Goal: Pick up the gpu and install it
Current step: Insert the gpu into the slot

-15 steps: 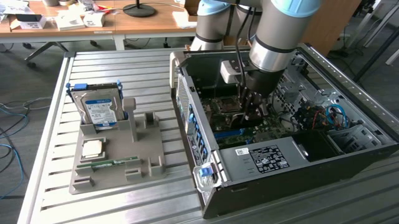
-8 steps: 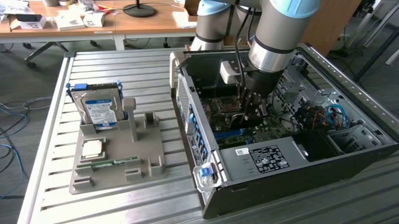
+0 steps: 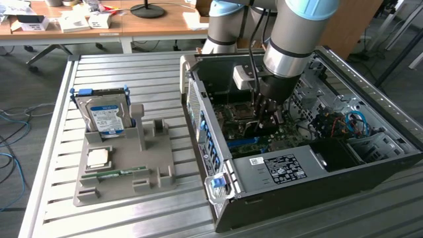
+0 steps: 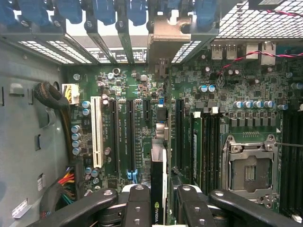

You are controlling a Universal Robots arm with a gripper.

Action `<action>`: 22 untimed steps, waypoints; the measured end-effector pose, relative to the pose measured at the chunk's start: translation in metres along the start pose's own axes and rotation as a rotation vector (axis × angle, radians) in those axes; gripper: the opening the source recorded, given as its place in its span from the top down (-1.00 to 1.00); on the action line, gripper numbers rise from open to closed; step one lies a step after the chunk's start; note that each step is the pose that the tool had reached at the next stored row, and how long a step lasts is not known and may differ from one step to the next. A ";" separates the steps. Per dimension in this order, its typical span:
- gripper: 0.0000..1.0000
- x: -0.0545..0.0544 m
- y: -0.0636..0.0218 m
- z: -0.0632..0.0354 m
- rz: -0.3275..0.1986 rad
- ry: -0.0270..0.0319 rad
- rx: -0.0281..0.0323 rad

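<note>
Dark gpu, clenched edge-on in the pincer, hangs over the motherboard mid-install; seating likely demands square alignment.

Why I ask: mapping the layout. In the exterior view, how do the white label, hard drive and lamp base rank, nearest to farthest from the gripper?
From the gripper, shut on the gpu:
1. White label, inside the case, close by.
2. Hard drive, upright in the holder, exterior view's left.
3. Lamp base, on the far desk.
</note>
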State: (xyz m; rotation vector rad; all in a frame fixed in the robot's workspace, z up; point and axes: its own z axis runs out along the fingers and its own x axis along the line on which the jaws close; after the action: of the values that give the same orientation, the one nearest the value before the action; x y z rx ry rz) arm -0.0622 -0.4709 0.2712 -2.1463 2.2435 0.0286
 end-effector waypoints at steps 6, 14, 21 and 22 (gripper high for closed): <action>0.47 0.000 0.0023 0.0008 0.000 0.0001 0.0000; 0.47 0.000 0.0027 0.0022 0.000 -0.0001 0.0001; 0.47 0.000 0.0032 0.0031 0.000 0.0003 0.0000; 0.47 0.000 0.0032 0.0032 0.000 0.0003 0.0000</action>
State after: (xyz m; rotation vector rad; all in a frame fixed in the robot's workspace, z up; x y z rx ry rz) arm -0.0653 -0.4709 0.2680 -2.1465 2.2435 0.0283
